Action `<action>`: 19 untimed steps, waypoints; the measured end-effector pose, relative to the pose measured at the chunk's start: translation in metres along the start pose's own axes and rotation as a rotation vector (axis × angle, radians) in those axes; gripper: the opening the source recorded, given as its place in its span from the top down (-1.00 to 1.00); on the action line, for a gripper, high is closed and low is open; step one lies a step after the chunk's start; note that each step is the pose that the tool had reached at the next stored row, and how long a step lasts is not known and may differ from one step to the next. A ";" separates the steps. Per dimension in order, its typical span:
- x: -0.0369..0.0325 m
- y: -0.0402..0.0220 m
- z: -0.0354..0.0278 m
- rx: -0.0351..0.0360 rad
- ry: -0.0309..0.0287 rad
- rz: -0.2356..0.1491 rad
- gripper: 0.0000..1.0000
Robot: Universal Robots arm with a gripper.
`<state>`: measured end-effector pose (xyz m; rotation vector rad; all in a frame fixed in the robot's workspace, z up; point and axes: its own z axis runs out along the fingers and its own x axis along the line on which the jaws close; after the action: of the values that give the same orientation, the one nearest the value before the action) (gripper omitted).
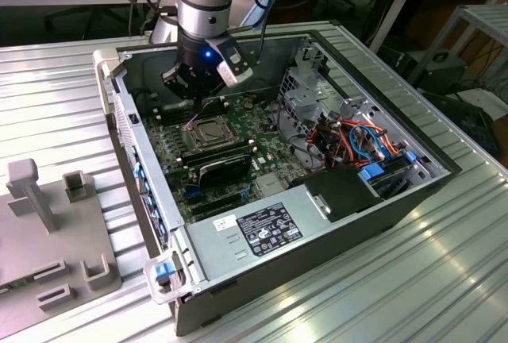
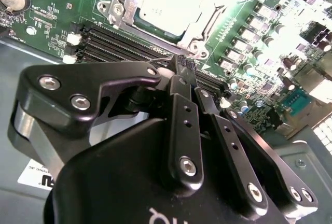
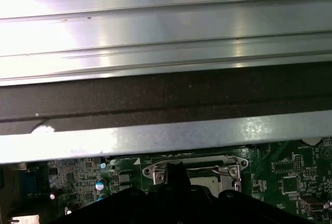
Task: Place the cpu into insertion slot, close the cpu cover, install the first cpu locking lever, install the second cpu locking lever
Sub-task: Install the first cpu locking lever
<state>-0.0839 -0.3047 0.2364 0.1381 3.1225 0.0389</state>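
Tool: the gripper (image 2: 182,64) has its 2 fingers drawn together at the tips. I see nothing pinched between them.
Tool position: in the exterior view the gripper (image 1: 193,97) hangs low inside the open computer case (image 1: 317,224), just above the motherboard (image 1: 238,160).
Cpu: the cpu (image 2: 166,1) lies flat just ahead of the fingertips, silver top up, seated in the insertion slot (image 1: 193,138).
Cpu cover: the cpu cover (image 2: 205,16) looks folded down around the chip, framing it on the sides I can see.
Lever: a wire locking lever (image 3: 229,171) shows at the socket's edge in the first wrist view. I cannot tell whether it is latched.
Step in hand: I judge it to be lever work, with placing and covering done.
Doing it well: I would push with the closed tips as 1 blunt point, low on the wire, along its swing and under its hook.
Watch: the memory slots (image 2: 114,42) sit directly beneath the tips, so any slip lands on them.
Clearance: the case wall (image 3: 166,130) stands close beyond the socket.
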 end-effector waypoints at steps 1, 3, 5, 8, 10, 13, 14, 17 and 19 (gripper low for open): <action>-0.0006 0.0000 0.0026 -0.0002 -0.0001 0.000 0.79; -0.0052 0.0008 0.0089 -0.0001 0.0000 0.000 0.79; -0.0077 0.0011 0.0101 0.0000 0.0000 0.000 0.79; -0.0098 0.0016 0.0149 -0.0001 -0.0001 0.000 0.79; -0.0103 0.0021 0.0169 0.0001 0.0001 -0.001 0.79; -0.0161 0.0031 0.0181 -0.0001 0.0000 -0.001 0.79; -0.0180 0.0034 0.0184 0.0000 0.0001 -0.001 0.79; -0.0214 0.0043 0.0203 0.0000 0.0001 -0.001 0.79; -0.0236 0.0048 0.0212 -0.0011 0.0000 -0.002 0.79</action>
<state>-0.0596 -0.3015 0.2157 0.1355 3.1226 0.0405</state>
